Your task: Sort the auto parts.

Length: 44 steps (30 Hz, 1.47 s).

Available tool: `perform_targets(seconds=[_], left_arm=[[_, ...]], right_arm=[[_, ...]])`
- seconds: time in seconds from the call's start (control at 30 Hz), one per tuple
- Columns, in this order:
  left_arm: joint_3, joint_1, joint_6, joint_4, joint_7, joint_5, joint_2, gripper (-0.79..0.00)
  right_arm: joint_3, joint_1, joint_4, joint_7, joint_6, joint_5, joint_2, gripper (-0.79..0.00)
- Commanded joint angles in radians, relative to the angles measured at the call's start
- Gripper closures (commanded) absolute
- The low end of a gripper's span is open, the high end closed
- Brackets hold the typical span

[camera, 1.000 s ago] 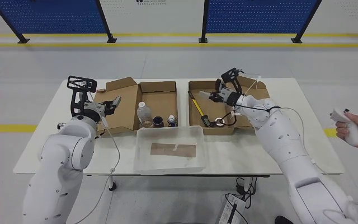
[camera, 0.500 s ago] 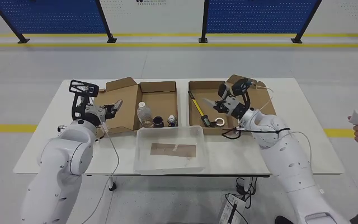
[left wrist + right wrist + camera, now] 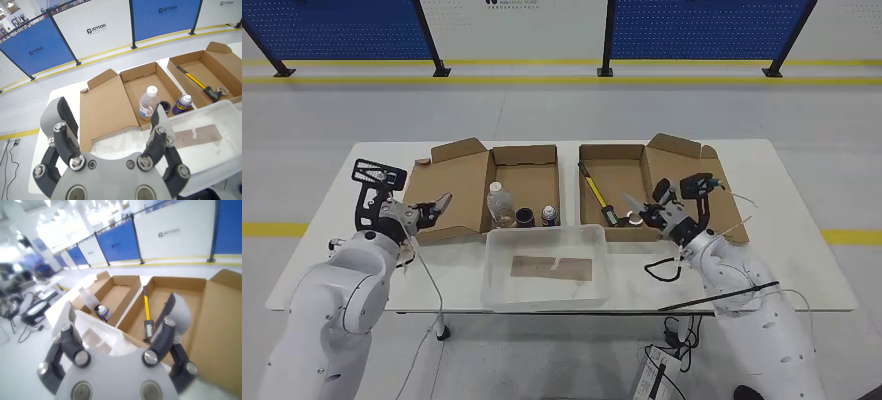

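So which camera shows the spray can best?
The left wrist view: the spray can shows side-on, cap and label plain. The right wrist view catches it beyond the bin; the top view, just its cap and part of its body.

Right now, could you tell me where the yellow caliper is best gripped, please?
I would grip the caliper by its bare yellow beam, mid-length, coming straight down: it leans with its far end up on the box's left wall, and the narrow beam fits easily between the jaws.

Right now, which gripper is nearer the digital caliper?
Right. The right gripper hovers open just beside the digital caliper; the left gripper is far off, at the left cardboard box's open flap.
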Motion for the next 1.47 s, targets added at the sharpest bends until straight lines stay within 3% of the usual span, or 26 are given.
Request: perform_targets(seconds=[0.0, 0.23, 1.43], left_arm=[[-0.008, 0.011, -0.005, -0.006, 0.001, -0.003, 0.000, -0.785], [-0.026, 0.042, -0.020, -0.027, 0.000, 0.003, 0.000, -0.785], [-0.026, 0.042, -0.020, -0.027, 0.000, 0.003, 0.000, -0.785]], right_arm=[[0.022, -0.038, -0.042, 0.004, 0.019, -0.008, 0.003, -0.785], [0.100, -0.130, -0.178, 0.040, 0.066, -0.027, 0.015, -0.785], [0.100, -0.130, -0.178, 0.040, 0.066, -0.027, 0.015, -0.785]])
